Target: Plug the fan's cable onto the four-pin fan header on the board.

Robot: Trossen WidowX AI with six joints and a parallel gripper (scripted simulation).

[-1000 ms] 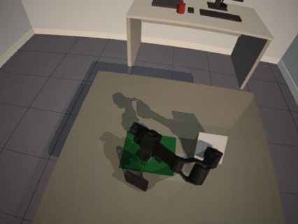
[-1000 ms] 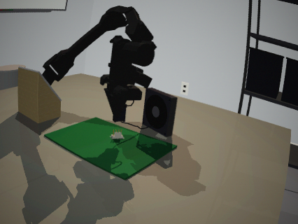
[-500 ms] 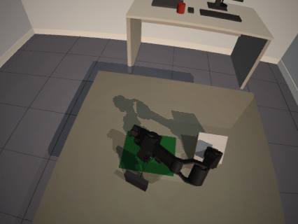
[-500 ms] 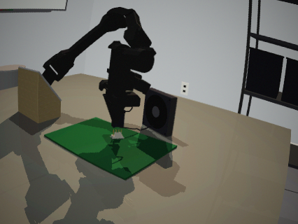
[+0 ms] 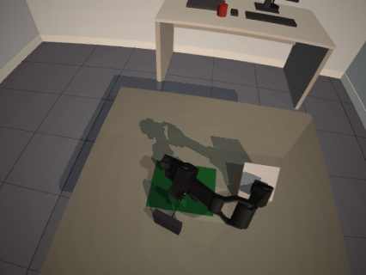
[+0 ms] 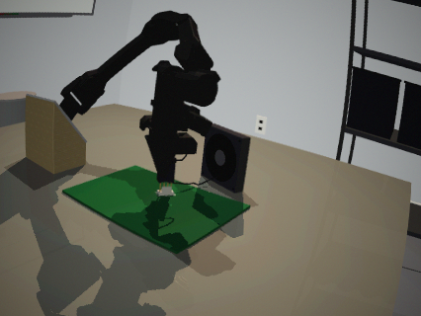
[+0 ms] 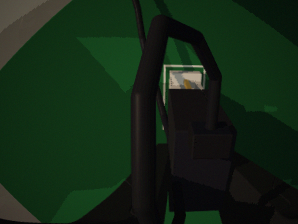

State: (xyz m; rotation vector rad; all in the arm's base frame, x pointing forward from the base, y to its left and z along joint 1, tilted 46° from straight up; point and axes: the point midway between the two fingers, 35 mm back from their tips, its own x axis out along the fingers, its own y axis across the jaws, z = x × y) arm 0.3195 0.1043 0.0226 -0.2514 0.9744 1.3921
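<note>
The green board (image 5: 204,207) (image 6: 114,190) (image 7: 45,115) lies flat. My gripper (image 5: 180,196) (image 6: 166,181) points down over it, shut on the fan plug, which the dark fingers mostly hide. The white fan header (image 6: 166,192) (image 7: 177,79) sits on the board directly under the fingertips, inside a white outline in the wrist view. Yellowish pins show just above it, in line with the fingertips. How far the plug sits over the pins cannot be told. The black cable (image 6: 191,184) (image 7: 139,22) runs from the fingertips to the fan (image 5: 167,222) (image 6: 239,160).
The fan stands upright beside the board's edge. A block with a slanted pale top (image 5: 263,172) (image 6: 42,133) stands on the table (image 5: 206,253) (image 6: 321,222) near the arm's base side. A desk (image 5: 240,27) and a rack (image 6: 348,99) are in the background.
</note>
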